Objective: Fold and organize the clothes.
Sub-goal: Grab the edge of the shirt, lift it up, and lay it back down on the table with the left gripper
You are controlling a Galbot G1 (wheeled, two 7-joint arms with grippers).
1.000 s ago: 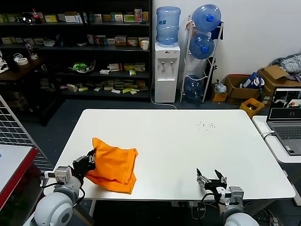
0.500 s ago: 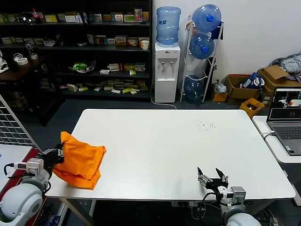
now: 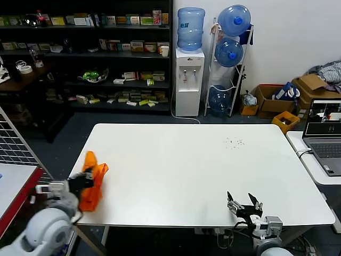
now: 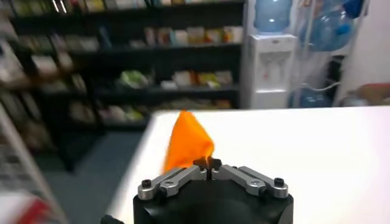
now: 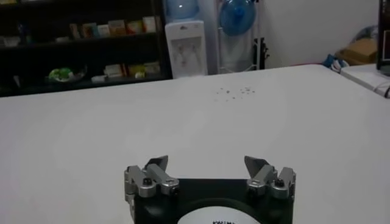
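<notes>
The orange T-shirt (image 3: 91, 181) is bunched into a narrow hanging wad at the table's left front edge. My left gripper (image 3: 85, 180) is shut on it and holds it at the edge. In the left wrist view the shirt (image 4: 189, 143) rises as an orange peak from the closed left gripper (image 4: 208, 163). No lettering or collar shows. My right gripper (image 3: 244, 204) is open and empty low over the table's front right; the right wrist view shows the right gripper (image 5: 207, 164) with jaws wide apart above bare tabletop.
The white table (image 3: 192, 170) fills the middle. A laptop (image 3: 324, 136) sits on a side table at the right. A red-edged cart (image 3: 16, 192) stands at the left. Shelves, a water dispenser (image 3: 189, 80) and boxes stand behind.
My left gripper has pulled the orange shirt leftward across the table to its left edge, and the shirt has bunched from a flat fold into a narrow wad. The right gripper has barely moved.
</notes>
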